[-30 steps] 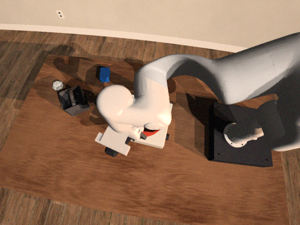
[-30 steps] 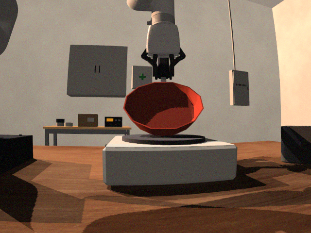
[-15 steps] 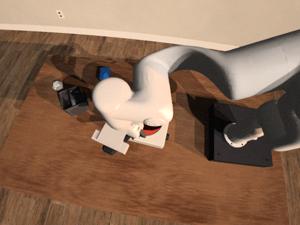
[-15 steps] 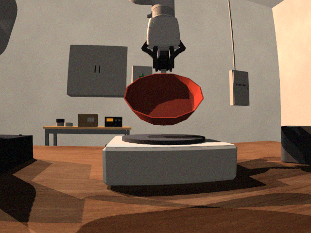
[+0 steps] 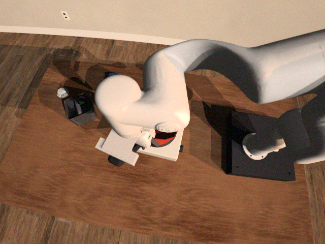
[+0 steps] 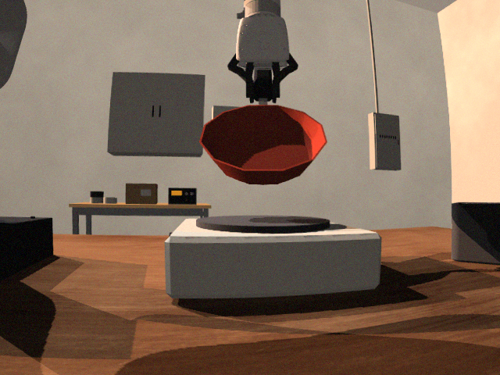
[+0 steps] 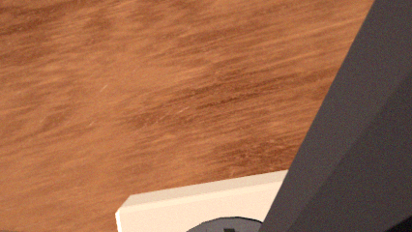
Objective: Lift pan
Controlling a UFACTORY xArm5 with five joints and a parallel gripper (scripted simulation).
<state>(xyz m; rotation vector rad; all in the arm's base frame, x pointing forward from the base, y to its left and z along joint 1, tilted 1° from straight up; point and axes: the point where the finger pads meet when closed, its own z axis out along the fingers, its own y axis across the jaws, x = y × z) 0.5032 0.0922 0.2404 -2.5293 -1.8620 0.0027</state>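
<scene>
A: Pan status?
B: Red pan (image 6: pixel 263 143) hangs tilted, well above the hot plate (image 6: pixel 262 223). Gripper (image 6: pixel 262 94) jaws are clamped on its handle at 12 o'clock.
A: Handling?
B: Looks rigid and smooth; a handle-only pinch may let it swing.
A: Surroundings?
B: Wooden tabletop (image 6: pixel 101 278), grey wall cabinet (image 6: pixel 155 113) at 10 o'clock.

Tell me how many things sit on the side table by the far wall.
4: on the side table, from left, a small dark jar, a low grey tin, a brown box, and a black device with an orange display. More may hide behind them.
</scene>
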